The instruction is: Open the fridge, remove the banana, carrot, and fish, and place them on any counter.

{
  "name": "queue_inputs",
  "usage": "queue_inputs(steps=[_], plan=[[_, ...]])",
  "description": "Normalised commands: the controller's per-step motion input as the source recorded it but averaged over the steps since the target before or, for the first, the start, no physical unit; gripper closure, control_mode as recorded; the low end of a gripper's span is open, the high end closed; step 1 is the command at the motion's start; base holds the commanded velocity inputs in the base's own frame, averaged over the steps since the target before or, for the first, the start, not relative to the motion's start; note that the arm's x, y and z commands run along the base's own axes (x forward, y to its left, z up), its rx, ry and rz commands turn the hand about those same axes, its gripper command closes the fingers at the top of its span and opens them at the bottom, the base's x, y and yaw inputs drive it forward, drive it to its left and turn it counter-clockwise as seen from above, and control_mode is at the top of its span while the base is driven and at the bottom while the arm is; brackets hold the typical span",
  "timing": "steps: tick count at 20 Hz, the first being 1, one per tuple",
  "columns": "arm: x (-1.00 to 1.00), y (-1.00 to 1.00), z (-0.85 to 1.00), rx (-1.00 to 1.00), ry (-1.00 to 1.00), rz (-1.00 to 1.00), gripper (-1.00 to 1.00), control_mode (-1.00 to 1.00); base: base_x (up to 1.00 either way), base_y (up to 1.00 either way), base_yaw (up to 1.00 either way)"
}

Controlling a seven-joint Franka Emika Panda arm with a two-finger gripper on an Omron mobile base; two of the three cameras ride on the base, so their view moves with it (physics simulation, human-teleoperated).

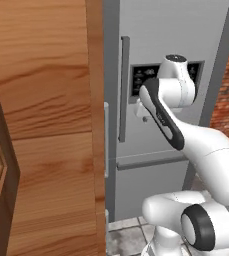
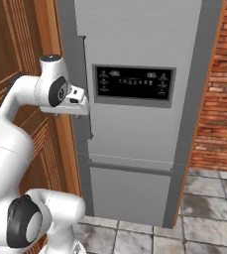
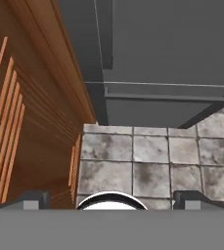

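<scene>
Wide-open gripper (image 3: 111, 197) holds nothing, pointing down beside closed fridge (image 3: 167, 53)

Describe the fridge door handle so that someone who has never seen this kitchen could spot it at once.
Find the tall grey fridge standing between the wooden cabinet and the red brick wall. On its upper door, left of the black control panel, runs the handle: a long, thin, vertical grey bar. It is the one raised upright strip on that door, unlike the flat dark panel beside it.
</scene>
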Motion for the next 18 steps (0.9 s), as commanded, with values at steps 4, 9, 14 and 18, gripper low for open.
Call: queue_inputs(steps=[4, 9, 14, 18], plan=[[0.73, 0.13, 0.0, 0.0, -0.19, 0.0, -1.0, -1.0, 0.0, 0.0, 0.0], [0.91, 0.3, 0.0, 0.0, -0.21, 0.0, -1.0, -1.0, 0.0, 0.0, 0.0], [0.75, 0.33, -0.01, 0.0, -0.18, 0.0, -1.0, -1.0, 0.0, 0.0, 0.0], [0.53, 0.0, 0.0, 0.0, -0.06, -0.05, -1.0, -1.0, 0.0, 0.0, 0.0]])
